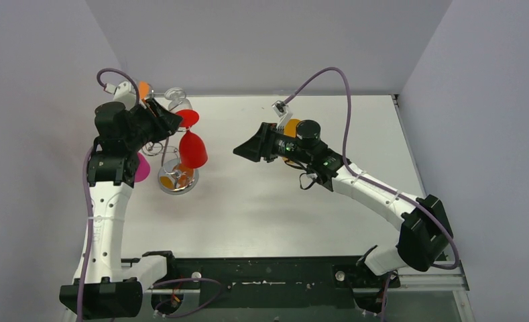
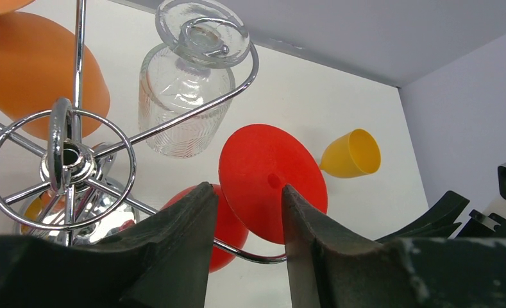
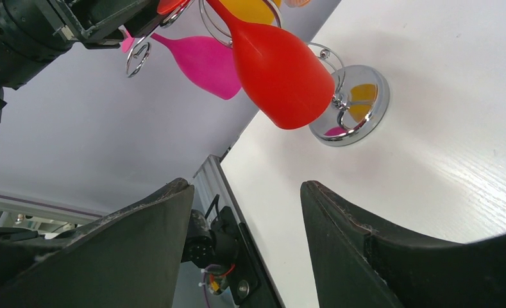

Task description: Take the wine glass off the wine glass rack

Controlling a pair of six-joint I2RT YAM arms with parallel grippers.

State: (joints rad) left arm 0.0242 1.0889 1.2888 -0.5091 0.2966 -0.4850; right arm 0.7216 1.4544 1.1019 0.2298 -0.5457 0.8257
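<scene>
The wine glass rack (image 1: 175, 180) stands near the left edge of the table (image 1: 281, 208), in its far half, with its round shiny base flat on the surface. 5 glasses hang upside down from its scroll arms: the red wine glass (image 1: 193, 151) on the side facing the table's middle, a clear ribbed glass (image 2: 183, 109) toward the far edge, an orange glass, a yellow glass and a pink glass (image 3: 205, 61) on the left-edge side.

The left gripper (image 2: 245, 192) is up at the top of the rack. Its 2 fingers stand apart on either side of the red wine glass, just under its round foot, and one finger overlaps the foot. Whether the pads touch the glass cannot be told.

The right gripper (image 3: 245, 189) hovers over the middle of the table, well apart from the rack, spread wide and holding nothing. A yellow cup (image 2: 353, 153) lies on its side near the far edge.
</scene>
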